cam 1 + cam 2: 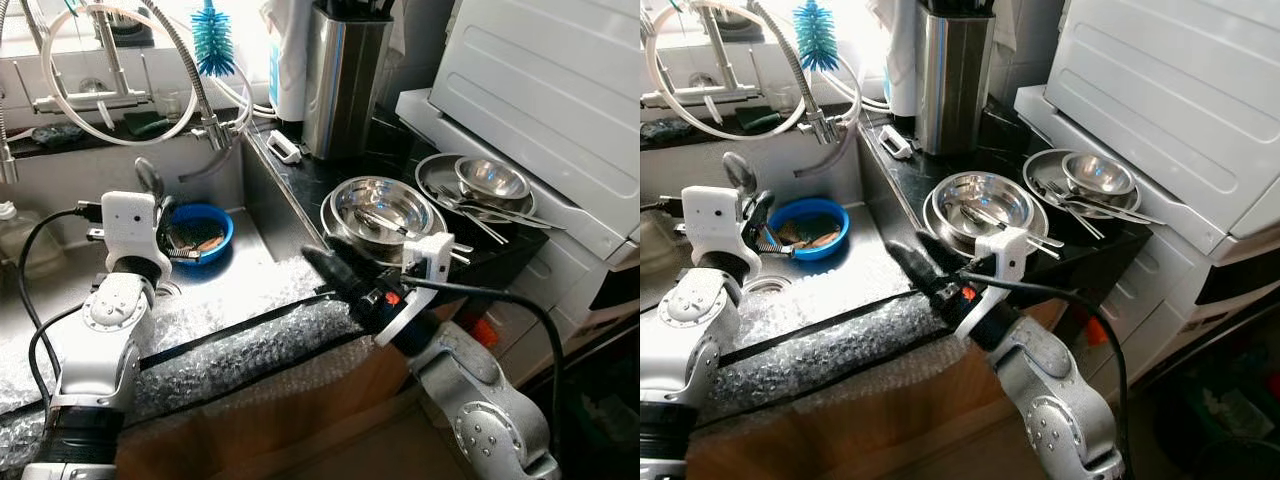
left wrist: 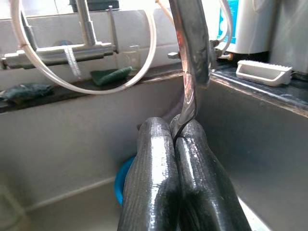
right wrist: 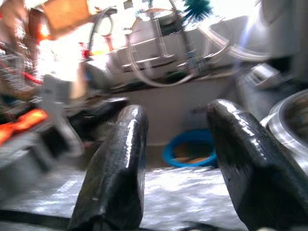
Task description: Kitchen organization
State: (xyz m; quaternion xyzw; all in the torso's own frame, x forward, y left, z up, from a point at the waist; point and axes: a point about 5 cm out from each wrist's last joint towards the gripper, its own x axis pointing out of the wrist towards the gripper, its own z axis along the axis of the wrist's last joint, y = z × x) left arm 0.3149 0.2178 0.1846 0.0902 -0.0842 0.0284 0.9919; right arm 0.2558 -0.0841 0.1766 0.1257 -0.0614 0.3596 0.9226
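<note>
My left gripper [image 2: 174,127] is shut on the handle of a metal spoon [image 2: 192,57], held upright over the sink [image 1: 255,280]; the spoon's bowl [image 1: 148,178] stands above the wrist. Behind it a blue bowl [image 1: 200,232] with scraps lies in the sink. My right gripper [image 3: 175,113] is open with nothing between its fingers, hovering over the sink's front right corner [image 1: 330,262], just in front of a steel bowl [image 1: 385,208] holding cutlery on the black counter. Farther right, a second small steel bowl [image 1: 492,178] sits on a plate with forks.
A steel knife block [image 1: 345,80] and a blue bottle brush [image 1: 212,40] stand at the back by the faucet hose [image 1: 185,60]. A white appliance [image 1: 540,90] rises on the right. Bubble wrap [image 1: 230,350] covers the sink's front edge.
</note>
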